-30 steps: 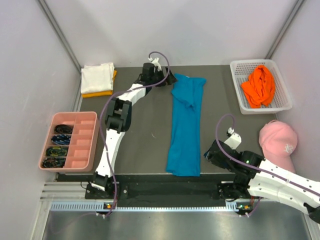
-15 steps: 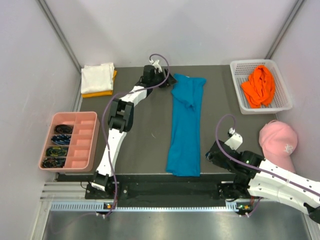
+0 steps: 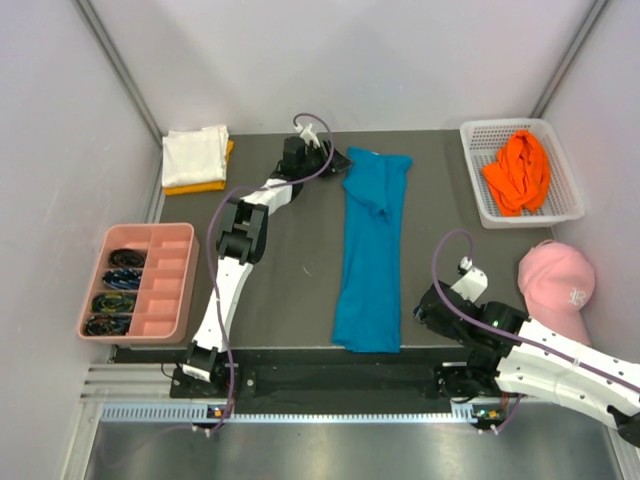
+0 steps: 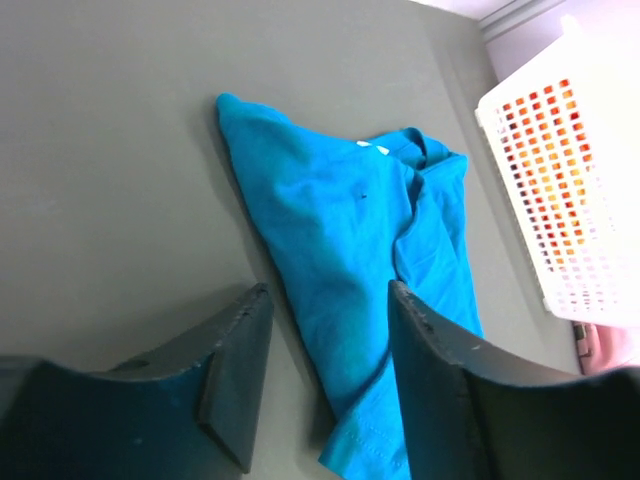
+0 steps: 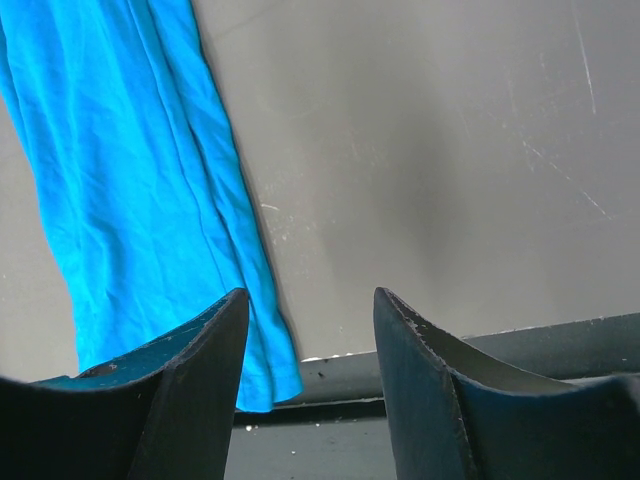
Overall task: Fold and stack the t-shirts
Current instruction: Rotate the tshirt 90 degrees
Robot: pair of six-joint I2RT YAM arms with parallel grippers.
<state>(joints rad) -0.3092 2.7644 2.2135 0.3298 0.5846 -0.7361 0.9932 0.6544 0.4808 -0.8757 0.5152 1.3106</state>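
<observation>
A teal-blue t-shirt (image 3: 372, 250) lies as a long narrow strip down the middle of the dark table, with its collar end far. My left gripper (image 3: 322, 160) hovers just left of that far end. In the left wrist view this gripper (image 4: 328, 305) is open, with the shirt (image 4: 340, 220) lying flat below the gap and nothing held. My right gripper (image 3: 424, 306) sits low by the shirt's near right corner. In its wrist view this gripper (image 5: 312, 300) is open and empty, and the shirt's hem (image 5: 130, 180) lies to its left. A folded white t-shirt (image 3: 195, 152) rests on a yellow-orange one (image 3: 200, 187) at the far left. A bright orange t-shirt (image 3: 518, 170) is crumpled in the basket.
The white mesh basket (image 3: 520, 124) stands at the far right and also shows as the basket (image 4: 560, 170) in the left wrist view. A pink cap (image 3: 555, 285) lies right of the table. A pink divided tray (image 3: 160, 300) with small dark items sits at the left. The table's front edge (image 5: 450, 345) runs close under the right gripper.
My left gripper's jaws have narrowed and the gripper has drawn slightly back and left from the shirt's far corner. The shirt and the right arm have not moved.
</observation>
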